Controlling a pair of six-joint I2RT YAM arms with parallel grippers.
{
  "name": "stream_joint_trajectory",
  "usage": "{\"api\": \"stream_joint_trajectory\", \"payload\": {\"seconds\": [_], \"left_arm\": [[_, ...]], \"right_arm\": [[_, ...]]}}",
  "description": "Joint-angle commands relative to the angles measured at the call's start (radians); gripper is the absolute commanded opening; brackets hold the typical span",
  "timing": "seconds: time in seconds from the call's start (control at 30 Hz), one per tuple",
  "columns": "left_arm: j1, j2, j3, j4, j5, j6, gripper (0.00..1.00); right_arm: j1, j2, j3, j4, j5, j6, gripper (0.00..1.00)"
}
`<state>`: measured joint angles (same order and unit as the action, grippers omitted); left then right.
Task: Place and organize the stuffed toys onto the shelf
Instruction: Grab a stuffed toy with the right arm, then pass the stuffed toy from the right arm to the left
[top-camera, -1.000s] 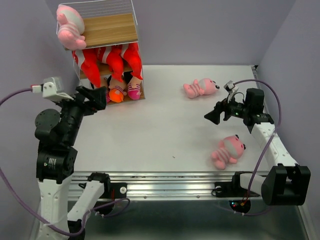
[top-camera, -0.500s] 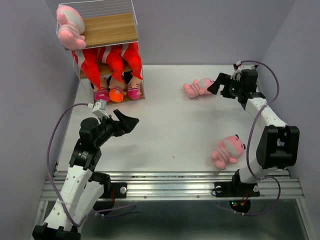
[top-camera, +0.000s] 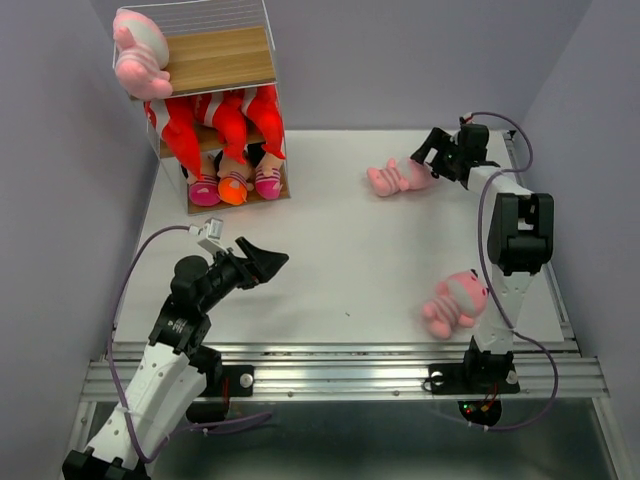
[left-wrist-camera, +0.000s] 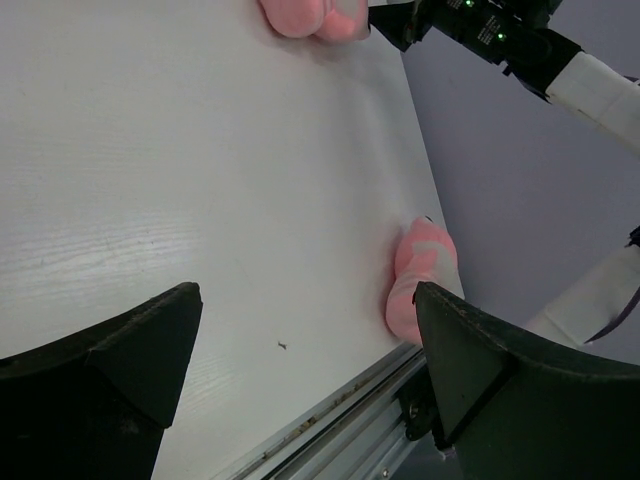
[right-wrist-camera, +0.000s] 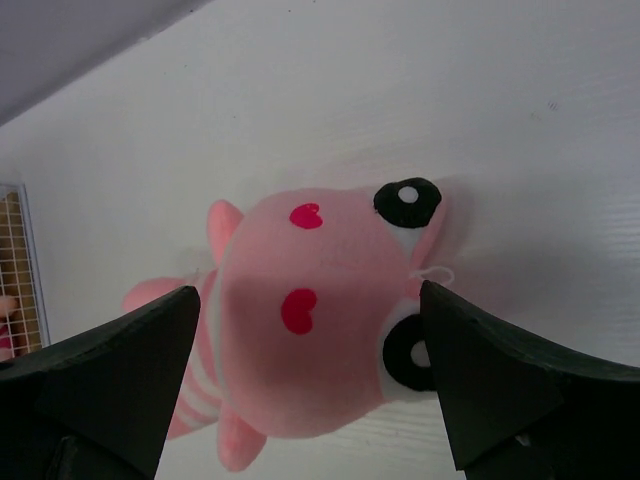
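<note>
While right hand (top-camera: 422, 155) gapes over the far-side pink toy (top-camera: 392, 178), left hand (top-camera: 268, 258) spread — above mid table (top-camera: 340, 250).

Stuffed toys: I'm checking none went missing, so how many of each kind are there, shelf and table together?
Pink striped plush animals: 3 (1 on the top board of the wooden wire-framed shelf, 2 on the white table)
Red plush sharks: 3
Black-haired plush dolls in pink stripes: 3
Total: 9

no legible text, labels, brands or numbers in any view, only printed symbols are two red hearts (right-wrist-camera: 297, 311), located on the face of the pink striped animal (right-wrist-camera: 330, 370), right wrist view
</note>
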<state>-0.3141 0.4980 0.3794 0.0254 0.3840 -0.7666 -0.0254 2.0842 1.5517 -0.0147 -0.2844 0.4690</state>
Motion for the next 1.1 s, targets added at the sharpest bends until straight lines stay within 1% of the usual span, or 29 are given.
{"api": "stream_joint_trajectory", "payload": {"seconds": [0.0, 0.1, 0.13, 0.2, 0.23, 0.3, 0.33, 0.4, 0.43, 0.47, 0.5, 0.57, 0.63, 0.73, 0.77, 0.8, 0.83, 0.87, 0.9, 0.93, 0.97, 1.0, 1.07], "left_arm": [[-0.010, -0.013, -0.023, 0.077, -0.017, -0.034, 0.98], [-0.014, 0.003, -0.019, 0.077, -0.042, -0.037, 0.98], [-0.016, 0.011, -0.013, 0.079, -0.046, -0.037, 0.98], [-0.022, 0.045, -0.011, 0.097, -0.050, -0.039, 0.97], [-0.031, 0.056, -0.014, 0.126, -0.050, -0.046, 0.97], [-0.048, 0.100, -0.020, 0.169, -0.046, -0.056, 0.97], [-0.069, 0.117, -0.028, 0.192, -0.050, -0.060, 0.96], [-0.097, 0.167, -0.033, 0.255, -0.063, -0.077, 0.96], [-0.126, 0.181, -0.036, 0.278, -0.072, -0.082, 0.95], [-0.143, 0.198, -0.037, 0.312, -0.101, -0.098, 0.95], [-0.160, 0.224, -0.033, 0.326, -0.117, -0.105, 0.95], [-0.216, 0.250, -0.031, 0.376, -0.161, -0.120, 0.94], [-0.255, 0.289, -0.025, 0.421, -0.210, -0.145, 0.94], [-0.328, 0.367, 0.004, 0.502, -0.266, -0.183, 0.93], [-0.345, 0.391, 0.015, 0.531, -0.275, -0.195, 0.93], [-0.383, 0.442, 0.029, 0.545, -0.292, -0.207, 0.93], [-0.405, 0.468, 0.058, 0.557, -0.304, -0.238, 0.93], [-0.428, 0.494, 0.070, 0.586, -0.332, -0.253, 0.93], [-0.474, 0.546, 0.088, 0.596, -0.350, -0.272, 0.93], [-0.496, 0.571, 0.123, 0.610, -0.362, -0.316, 0.92], [-0.517, 0.599, 0.142, 0.623, -0.373, -0.330, 0.92], [-0.537, 0.650, 0.163, 0.630, -0.398, -0.345, 0.91], [-0.597, 0.698, 0.222, 0.662, -0.422, -0.368, 0.90]], "right_arm": [[0.010, 0.066, 0.094, 0.048, -0.002, -0.079, 0.88], [0.010, 0.092, 0.082, 0.050, 0.004, -0.110, 0.75], [0.010, 0.094, 0.074, 0.050, -0.015, -0.118, 0.63], [0.010, 0.085, 0.051, 0.053, -0.036, -0.131, 0.49], [0.010, 0.065, 0.021, 0.059, -0.061, -0.135, 0.35], [0.010, 0.037, -0.014, 0.068, -0.084, -0.148, 0.22], [0.010, 0.022, -0.045, 0.070, -0.111, -0.153, 0.14], [-0.002, -0.033, -0.077, 0.068, -0.154, -0.170, 0.05], [-0.011, -0.056, -0.111, 0.068, -0.230, -0.185, 0.01], [-0.033, -0.082, -0.133, 0.068, -0.281, -0.197, 0.01], [-0.044, -0.142, -0.155, 0.070, -0.394, -0.231, 0.01], [-0.062, -0.206, -0.229, 0.068, -0.496, -0.254, 0.01], [-0.074, -0.318, -0.289, 0.070, -0.632, -0.300, 0.01], [-0.074, -0.444, -0.428, 0.093, -0.721, -0.323, 0.01], [-0.074, -0.534, -0.470, 0.111, -0.733, -0.322, 0.01], [-0.074, -0.580, -0.539, 0.127, -0.742, -0.331, 0.01], [-0.074, -0.664, -0.571, 0.148, -0.749, -0.340, 0.01], [-0.074, -0.706, -0.603, 0.160, -0.753, -0.348, 0.01], [-0.074, -0.740, -0.651, 0.171, -0.757, -0.372, 0.01], [-0.074, -0.769, -0.663, 0.157, -0.771, -0.391, 0.01], [-0.074, -0.795, -0.668, 0.135, -0.780, -0.407, 0.01], [-0.074, -0.800, -0.671, 0.112, -0.786, -0.435, 0.01], [-0.074, -0.819, -0.697, 0.076, -0.809, -0.455, 0.01]]}}
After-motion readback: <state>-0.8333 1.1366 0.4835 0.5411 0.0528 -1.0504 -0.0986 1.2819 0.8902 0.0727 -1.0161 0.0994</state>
